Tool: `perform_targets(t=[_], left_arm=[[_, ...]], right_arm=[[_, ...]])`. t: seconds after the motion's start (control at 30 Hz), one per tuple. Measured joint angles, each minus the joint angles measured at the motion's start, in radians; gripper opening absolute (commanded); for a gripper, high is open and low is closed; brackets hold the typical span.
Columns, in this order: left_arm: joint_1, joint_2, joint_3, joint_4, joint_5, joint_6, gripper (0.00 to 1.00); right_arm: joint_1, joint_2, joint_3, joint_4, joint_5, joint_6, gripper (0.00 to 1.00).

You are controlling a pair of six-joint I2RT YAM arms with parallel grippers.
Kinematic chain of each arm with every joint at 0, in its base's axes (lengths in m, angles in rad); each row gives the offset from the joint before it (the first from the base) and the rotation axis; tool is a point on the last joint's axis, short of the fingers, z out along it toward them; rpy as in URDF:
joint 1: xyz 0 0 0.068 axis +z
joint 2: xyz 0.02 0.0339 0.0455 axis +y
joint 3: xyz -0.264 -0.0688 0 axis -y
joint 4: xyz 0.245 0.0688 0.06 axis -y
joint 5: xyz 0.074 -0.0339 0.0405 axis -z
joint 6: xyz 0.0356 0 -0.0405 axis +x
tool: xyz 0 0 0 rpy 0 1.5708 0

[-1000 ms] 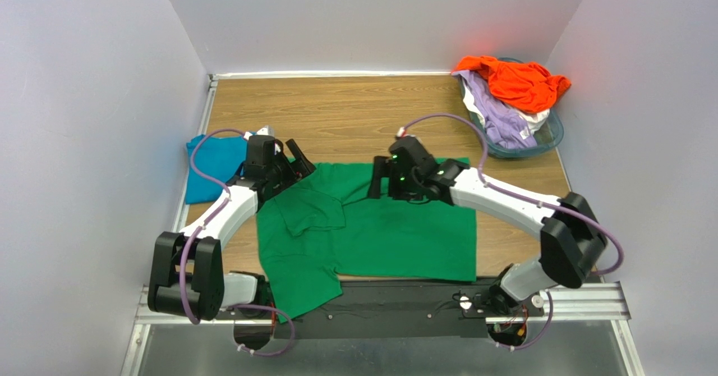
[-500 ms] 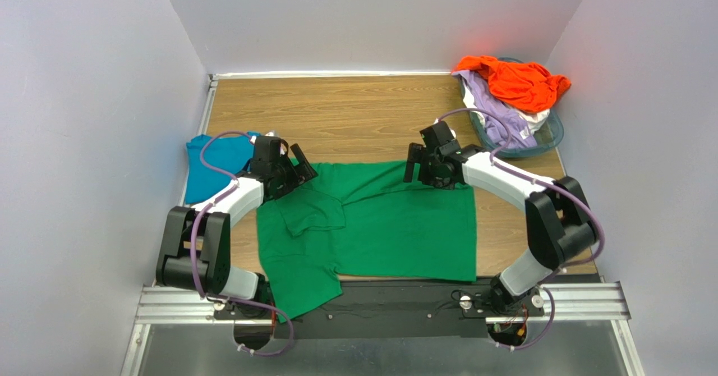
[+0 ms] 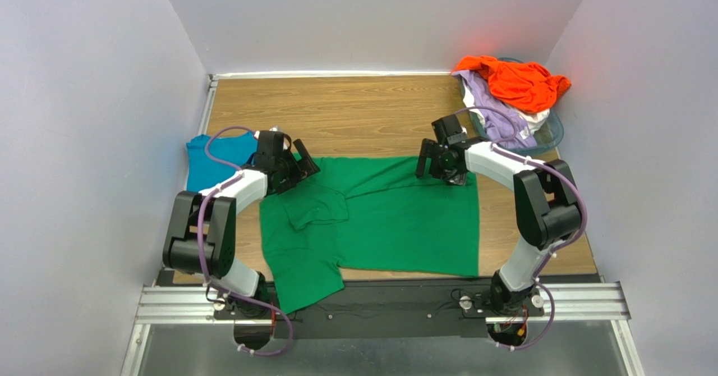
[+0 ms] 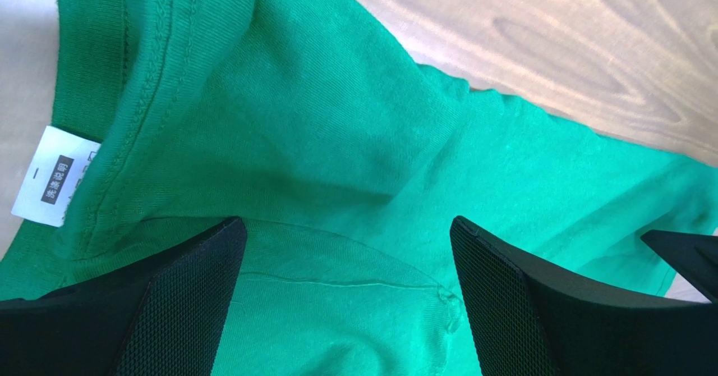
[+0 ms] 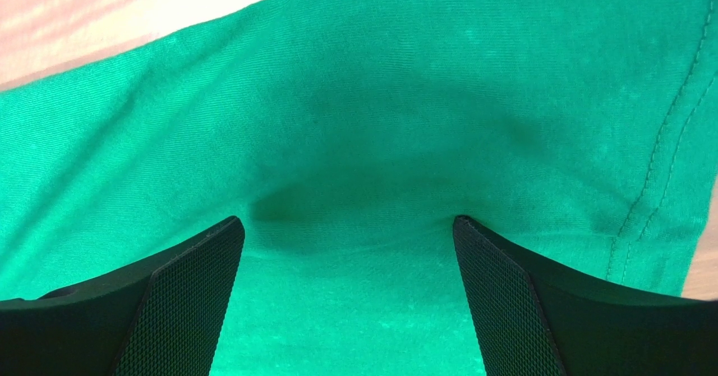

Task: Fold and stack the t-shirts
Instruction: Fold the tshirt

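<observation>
The bright green t-shirt (image 3: 396, 224) is lying spread across the middle of the wooden worktop (image 3: 354, 115), its bottom-left part hanging over the near edge onto the black rail. One sleeve is lying folded inward over the shirt's left part.

The left gripper (image 4: 345, 223) is pressing down on the shirt's far-left corner with its jaws spread wide. The green cloth near the collar is lying between and under its fingers, and a white label (image 4: 50, 176) is showing beside the collar seam. Nothing is being pinched.

The right gripper (image 5: 348, 220) is pressing down on the shirt's far-right corner, jaws likewise spread wide. The cloth is dipping in a shallow fold between its fingers, and the stitched hem is running just to their right.

A teal-blue t-shirt (image 3: 211, 161) is lying at the worktop's left edge, just beside the left arm. A clear bluish plastic basket (image 3: 548, 136) is sitting in the far right corner, holding an orange t-shirt (image 3: 518, 81) on top of a lavender t-shirt (image 3: 497, 119) and a white one (image 3: 533, 117).
</observation>
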Motion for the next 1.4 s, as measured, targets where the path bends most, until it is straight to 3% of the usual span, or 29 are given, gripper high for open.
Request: perform_targets(t=[0.43,0.87,0.97,1.1,1.27,1.4], left_arm=[[0.000,0.219,0.216,0.061,0.036,-0.011,0.98],[-0.003,0.288,0.405,0.042,0.026,0.001,0.98],[-0.014,0.227,0.371,0.020,0.025,0.005,0.98],[-0.070,0.032,0.265,-0.039,0.006,0.007,0.98],[-0.278,-0.237,0.105,-0.141,-0.060,-0.022,0.98],[-0.439,-0.462,-0.078,-0.320,-0.080,-0.141,0.98]], right_arm=[[-0.150,0.131,0.155,0.031,-0.020,-0.058,1.00],[-0.172,0.159,0.217,0.026,-0.040,-0.088,1.00],[-0.172,0.065,0.169,0.023,-0.074,-0.085,1.00],[-0.172,-0.128,0.067,0.024,-0.107,-0.058,1.00],[-0.172,-0.406,-0.142,0.037,-0.111,-0.009,1.00],[-0.173,-0.533,-0.256,0.023,-0.110,0.003,1.00]])
